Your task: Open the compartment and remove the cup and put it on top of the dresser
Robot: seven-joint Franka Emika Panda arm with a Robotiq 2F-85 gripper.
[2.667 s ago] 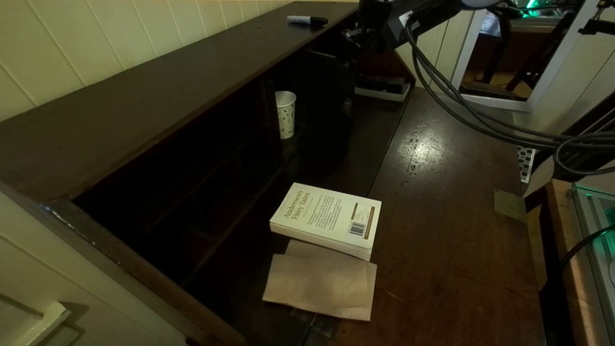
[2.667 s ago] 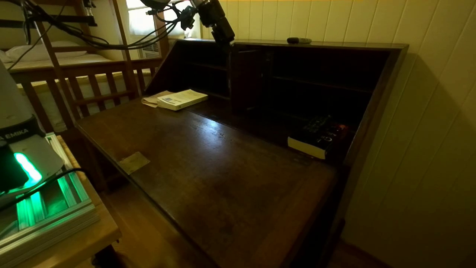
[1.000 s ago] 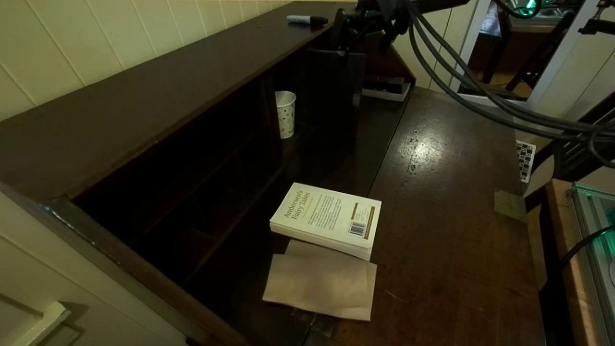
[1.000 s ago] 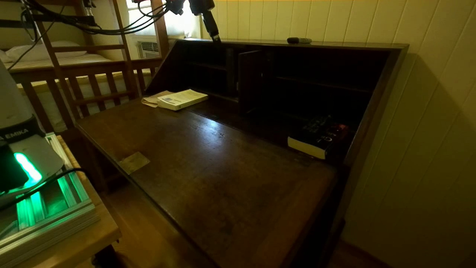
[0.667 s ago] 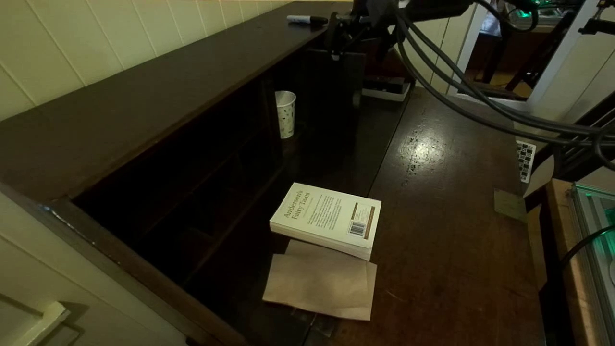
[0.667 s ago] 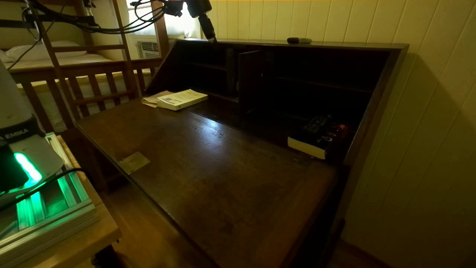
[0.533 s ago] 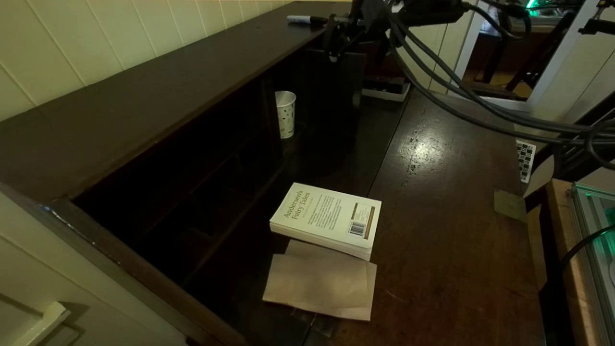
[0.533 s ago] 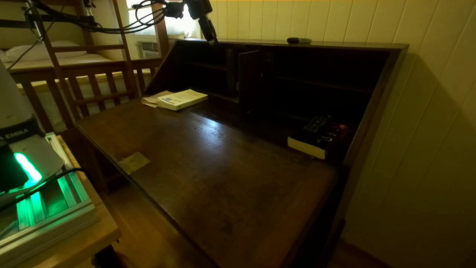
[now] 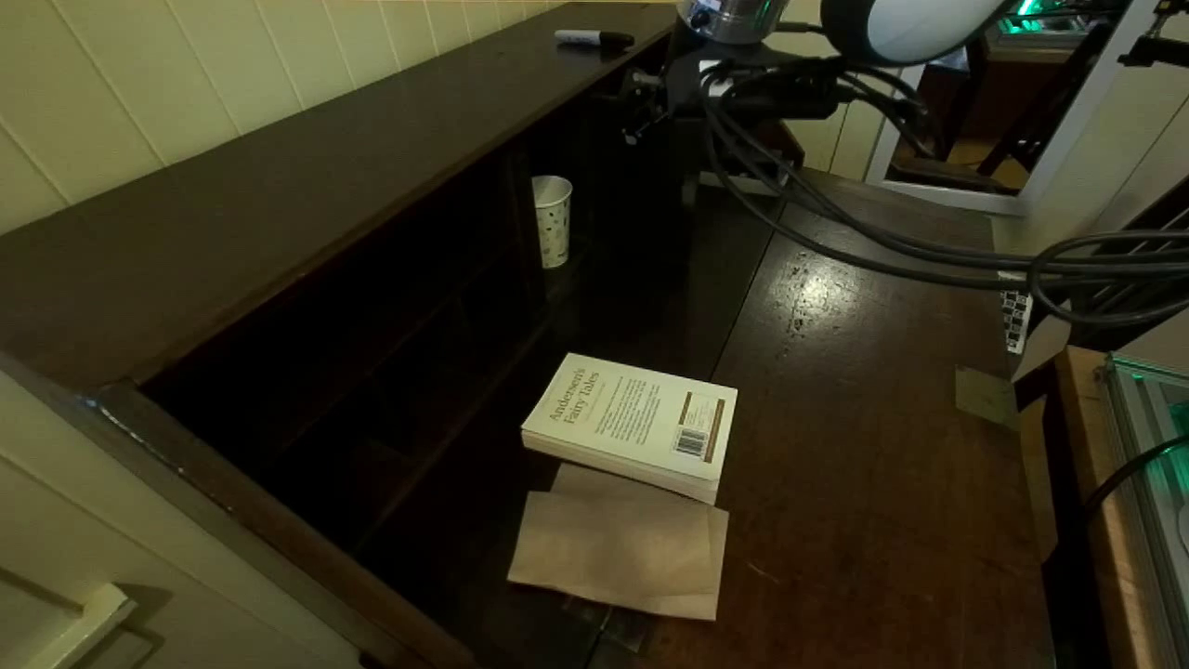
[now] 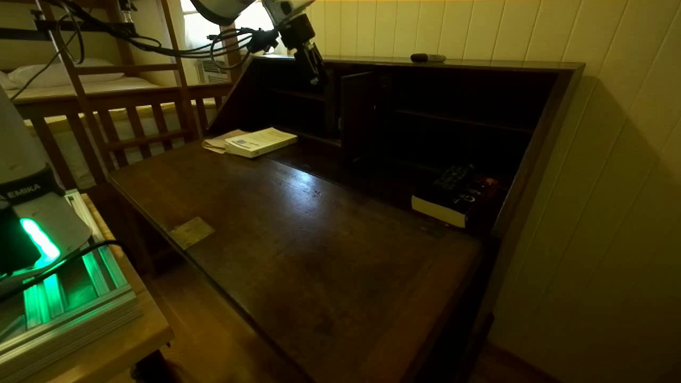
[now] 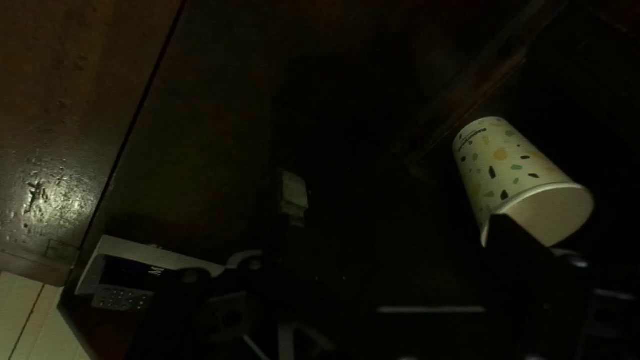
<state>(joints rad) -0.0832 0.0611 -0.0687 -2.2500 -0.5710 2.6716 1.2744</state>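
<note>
The dresser (image 9: 325,158) spreads ahead of the gripper (image 11: 395,222). Its compartment (image 9: 581,249) has the door (image 10: 357,114) swung out, probably so the gripper can enter. The gripper is wide, holding nothing, maybe to receive the cup (image 11: 515,175), which stands upright inside, beyond one finger (image 11: 511,235). This finger hides some rim; touching or not, I cannot tell. Deeper inside is all dark.

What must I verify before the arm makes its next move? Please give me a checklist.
1. Compartment door open: ok.
2. Cup upright: ok.
3. Gripper open: ok.
4. Cup centred between the fingers: not ok; in the wrist view it sits toward one finger, which partly covers it.
5. Room for fingers beside the door: cannot tell; too dark.
6. Dresser top free of things: not ok; a marker lies there.
</note>
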